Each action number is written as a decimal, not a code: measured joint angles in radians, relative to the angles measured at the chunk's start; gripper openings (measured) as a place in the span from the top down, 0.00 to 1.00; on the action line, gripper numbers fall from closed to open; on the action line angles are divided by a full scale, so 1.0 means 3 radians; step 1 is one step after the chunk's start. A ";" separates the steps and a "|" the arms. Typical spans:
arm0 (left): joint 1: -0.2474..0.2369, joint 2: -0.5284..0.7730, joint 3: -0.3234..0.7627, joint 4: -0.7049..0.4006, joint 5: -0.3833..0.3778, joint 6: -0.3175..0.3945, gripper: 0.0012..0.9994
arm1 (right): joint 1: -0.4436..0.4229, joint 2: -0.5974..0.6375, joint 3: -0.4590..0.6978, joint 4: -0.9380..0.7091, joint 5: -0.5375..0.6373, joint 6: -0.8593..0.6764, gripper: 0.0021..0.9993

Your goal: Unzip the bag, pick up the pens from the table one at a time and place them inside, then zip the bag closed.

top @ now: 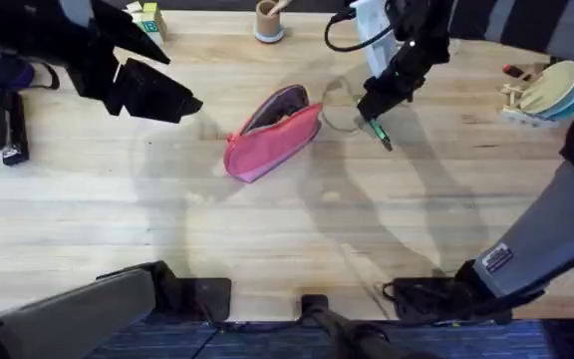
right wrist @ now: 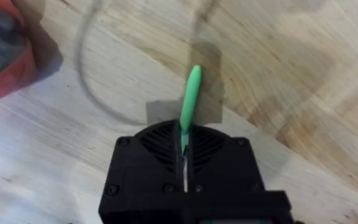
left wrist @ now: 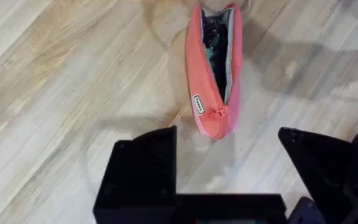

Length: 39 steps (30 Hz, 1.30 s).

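Right end effector (top: 375,118) is clamped on the green pen (top: 380,134); in the right wrist view the pen (right wrist: 190,99) sticks straight out from between the closed fingers, tip hanging over the bare tabletop (top: 267,229); whether the tip touches the wood I can't tell.

Bag (top: 272,135) lies just beside the pen, toward 9 o'clock in the overhead view; its long axis runs roughly 8 to 2 o'clock, and the zipper is already open, dark interior showing in the left wrist view (left wrist: 217,68); something dark and greenish is inside, too unclear to name.

Left end effector (top: 152,92) hovers wide open, well apart from the bag at its 10 o'clock; nothing held.

My read: the right arm is nearer and owns the next move; carry the pen toward 9 o'clock, swing it parallel to the bag's axis, then drop it into the slot.
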 joint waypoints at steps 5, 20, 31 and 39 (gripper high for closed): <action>0.0000 0.0000 0.0000 0.0000 0.0000 0.0001 0.01 | 0.0000 -0.0020 0.0000 0.0026 0.0003 0.0016 0.97; 0.0000 0.0000 0.0000 0.0052 0.0000 0.0001 0.01 | 0.0134 -0.0811 0.0089 0.0099 0.0024 -0.0915 0.97; 0.0000 0.0000 0.0000 0.0052 0.0000 0.0000 0.01 | 0.0626 -0.0853 0.0092 0.0104 0.0025 -0.1809 0.97; 0.0000 0.0000 0.0000 0.0052 -0.0057 0.0001 0.01 | 0.1048 -0.0853 0.0092 0.0161 0.0023 -0.2599 0.97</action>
